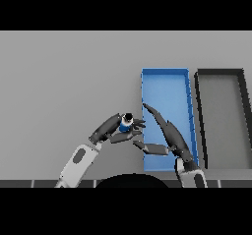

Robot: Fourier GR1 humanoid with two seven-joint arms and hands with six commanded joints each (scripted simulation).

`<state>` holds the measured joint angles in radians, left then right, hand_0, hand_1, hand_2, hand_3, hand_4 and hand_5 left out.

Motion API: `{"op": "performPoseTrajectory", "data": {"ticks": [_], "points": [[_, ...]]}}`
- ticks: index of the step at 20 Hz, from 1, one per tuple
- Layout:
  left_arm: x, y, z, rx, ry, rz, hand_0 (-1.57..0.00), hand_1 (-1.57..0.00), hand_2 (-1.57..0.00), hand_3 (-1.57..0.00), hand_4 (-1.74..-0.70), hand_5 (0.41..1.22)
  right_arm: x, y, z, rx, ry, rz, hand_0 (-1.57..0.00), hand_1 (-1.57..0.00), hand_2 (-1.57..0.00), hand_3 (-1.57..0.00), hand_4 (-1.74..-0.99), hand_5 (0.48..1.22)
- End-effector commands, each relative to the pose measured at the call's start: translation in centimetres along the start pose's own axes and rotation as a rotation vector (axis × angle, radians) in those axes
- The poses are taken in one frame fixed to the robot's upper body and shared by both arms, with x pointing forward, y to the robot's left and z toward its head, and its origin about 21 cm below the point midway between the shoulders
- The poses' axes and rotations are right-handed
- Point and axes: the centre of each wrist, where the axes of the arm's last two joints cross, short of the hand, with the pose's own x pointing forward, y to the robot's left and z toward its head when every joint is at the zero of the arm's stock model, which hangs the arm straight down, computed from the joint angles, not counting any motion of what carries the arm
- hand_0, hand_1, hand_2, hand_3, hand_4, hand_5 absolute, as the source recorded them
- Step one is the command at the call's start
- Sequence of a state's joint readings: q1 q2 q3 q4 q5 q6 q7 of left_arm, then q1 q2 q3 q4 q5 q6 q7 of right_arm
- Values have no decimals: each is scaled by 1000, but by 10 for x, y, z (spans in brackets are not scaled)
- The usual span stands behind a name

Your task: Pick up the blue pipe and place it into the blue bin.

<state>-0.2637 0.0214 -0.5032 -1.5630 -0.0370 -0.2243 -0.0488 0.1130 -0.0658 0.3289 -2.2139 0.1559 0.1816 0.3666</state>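
No text, label, brand, number or sign can be read on anything here.

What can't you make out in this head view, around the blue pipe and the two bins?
- Blue pipe: mostly wrapped by the left robot hand; only its top shows.
- Blue bin floor, near end: covered by the right robot hand.
- Dark bin: near edge lies just above the lower band.

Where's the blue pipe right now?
In the head view, the blue pipe is gripped in the left hand, just left of the blue bin's near-left edge, not yet inside.
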Motion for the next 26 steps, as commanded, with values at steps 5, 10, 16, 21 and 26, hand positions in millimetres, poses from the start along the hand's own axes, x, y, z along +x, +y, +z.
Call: {"op": "performPoseTrajectory", "data": {"ticks": [5,10,16,21,26], "points": [[-3,1,-7,-10,-4,7,-1571,-1571,-1571,-1571,-1464,1221,17,13,-33,146,-4,15,1,0,-46,1,-1268,555],[-5,4,-3,-21,15,45,-1571,-1571,-1571,-1571,-1470,1221,34,13,-59,211,-53,67,-11,-20,-71,1,-1209,534],[-5,9,1,-6,44,0,-1571,-1571,-1571,-1571,-1462,1221,53,16,-83,278,-54,100,-168,-218,-261,-128,-1233,487],[-5,6,0,1,97,-10,-1571,-1571,-1571,-1571,-1645,1221,51,22,-93,312,-63,89,-1015,-1015,-1042,-872,-1514,550],[-4,3,-1,-13,15,66,-1571,-1571,-1571,-1490,-1707,1221,49,30,-94,327,-97,14,-1389,-1389,-1398,-1250,-1648,929]]}}
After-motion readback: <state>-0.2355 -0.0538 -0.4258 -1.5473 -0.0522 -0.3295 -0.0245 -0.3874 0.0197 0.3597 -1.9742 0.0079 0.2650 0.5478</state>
